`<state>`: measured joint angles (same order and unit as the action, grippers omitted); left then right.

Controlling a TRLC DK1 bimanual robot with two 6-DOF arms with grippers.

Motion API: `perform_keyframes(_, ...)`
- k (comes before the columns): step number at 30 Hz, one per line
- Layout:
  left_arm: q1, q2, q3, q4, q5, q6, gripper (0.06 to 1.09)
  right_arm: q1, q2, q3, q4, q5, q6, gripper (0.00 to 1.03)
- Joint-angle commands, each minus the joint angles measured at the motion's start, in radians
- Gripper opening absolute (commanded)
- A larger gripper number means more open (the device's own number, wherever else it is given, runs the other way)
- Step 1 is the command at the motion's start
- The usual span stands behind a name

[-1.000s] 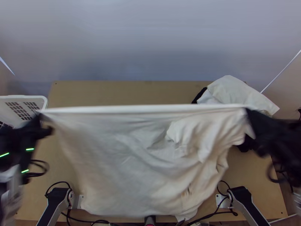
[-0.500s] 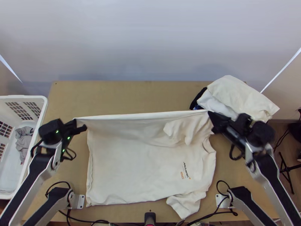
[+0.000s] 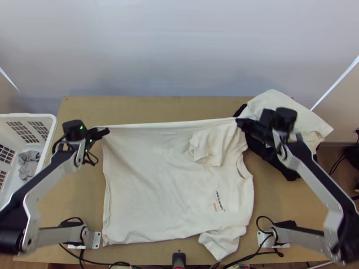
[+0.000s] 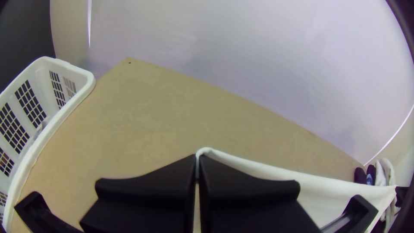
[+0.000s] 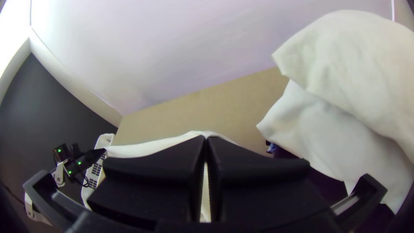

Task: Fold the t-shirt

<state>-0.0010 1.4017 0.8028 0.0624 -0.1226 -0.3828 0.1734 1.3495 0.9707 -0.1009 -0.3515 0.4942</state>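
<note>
Left claw point(image 3: 106, 131): closed on the far left corner of a cream fabric t-shirt point(image 3: 152, 193). Right claw point(image 3: 238, 122): closed on the shirt's far edge at its right end. Both wrist views confirm cloth pinched between the fingers.

Components, largest first:
- Worktop point(image 3: 179, 107): light wooden, rectangular; supports the shirt.
- T-shirt: lies on the worktop's near-middle area, body mostly spread, hem end to the left, neck opening to the right. Far edge is pulled taut between the claws.
- Basket point(image 3: 50, 117): white plastic, slotted walls; located at the worktop's left side.
- Cloth pile point(image 3: 287, 107): cream and white over dark fabric, at the far right corner.
- Sleeves: one point(image 3: 208, 145) bunched on the shirt near the right claw; the other point(image 3: 224, 242) extends toward the near edge.
- Grey cloth point(image 3: 28, 168): crumpled, inside the basket.
- Print point(image 3: 218, 201): small, black and orange, on the shirt.
</note>
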Motion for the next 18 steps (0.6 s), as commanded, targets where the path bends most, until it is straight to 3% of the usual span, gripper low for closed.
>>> perform_keyframes(1, 0.010, 0.200, 0.150, 0.004, 0.001, -0.027, 0.09, 0.012, 0.220, 0.229, -0.157, 0.006, -0.031, 0.03)
perform_keyframes(18, 0.122, 0.359, 0.259, -0.036, 0.000, 0.032, 0.09, 0.098, 0.527, 0.477, -0.347, 0.101, -0.023, 0.03)
